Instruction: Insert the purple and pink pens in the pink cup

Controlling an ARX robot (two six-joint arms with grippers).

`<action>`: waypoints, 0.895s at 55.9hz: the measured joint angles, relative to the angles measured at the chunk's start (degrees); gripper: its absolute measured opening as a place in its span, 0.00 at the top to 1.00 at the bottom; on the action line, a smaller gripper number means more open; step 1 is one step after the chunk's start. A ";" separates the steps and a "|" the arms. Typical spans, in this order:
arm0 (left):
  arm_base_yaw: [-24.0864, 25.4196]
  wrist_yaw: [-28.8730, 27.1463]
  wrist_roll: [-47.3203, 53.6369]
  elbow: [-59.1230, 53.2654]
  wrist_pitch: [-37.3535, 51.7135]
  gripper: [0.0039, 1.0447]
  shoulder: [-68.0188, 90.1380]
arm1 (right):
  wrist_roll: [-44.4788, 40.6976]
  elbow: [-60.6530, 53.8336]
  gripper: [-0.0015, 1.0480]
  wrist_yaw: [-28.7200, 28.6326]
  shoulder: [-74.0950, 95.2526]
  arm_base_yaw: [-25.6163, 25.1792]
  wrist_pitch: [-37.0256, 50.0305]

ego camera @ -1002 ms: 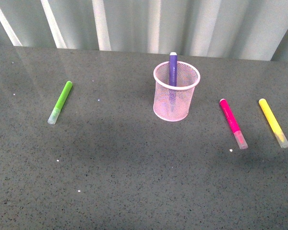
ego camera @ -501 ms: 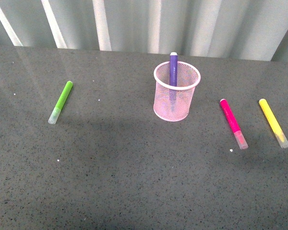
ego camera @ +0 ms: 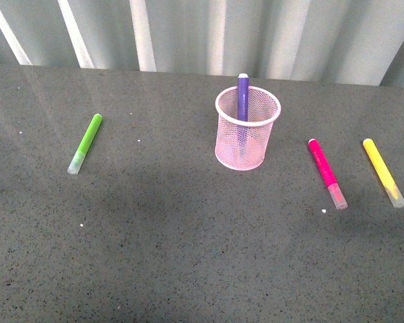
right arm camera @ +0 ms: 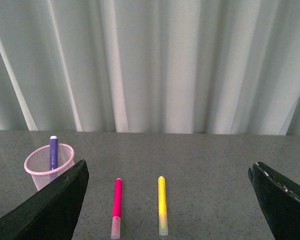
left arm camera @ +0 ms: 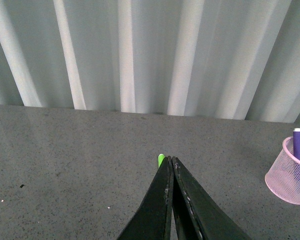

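Observation:
The pink cup (ego camera: 248,128) stands upright at the table's middle, and the purple pen (ego camera: 242,97) stands inside it with its top above the rim. The pink pen (ego camera: 326,173) lies flat on the table to the cup's right. Neither arm shows in the front view. In the left wrist view my left gripper (left arm camera: 170,159) is shut with nothing held, the pink cup (left arm camera: 289,178) and purple pen (left arm camera: 298,145) off to one side. In the right wrist view my right gripper (right arm camera: 167,170) is wide open above the table, with the pink pen (right arm camera: 116,207), pink cup (right arm camera: 46,166) and purple pen (right arm camera: 53,152) ahead.
A yellow marker (ego camera: 384,171) lies right of the pink pen, also the yellow marker (right arm camera: 162,204) in the right wrist view. A lime-green marker (ego camera: 85,142) lies at the left; its tip (left arm camera: 160,160) peeks past my left fingers. A white curtain (ego camera: 202,33) backs the table.

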 joint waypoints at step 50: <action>0.00 -0.07 0.02 -0.35 -27.04 0.97 -29.27 | -0.02 0.00 0.07 -0.02 0.00 0.00 0.00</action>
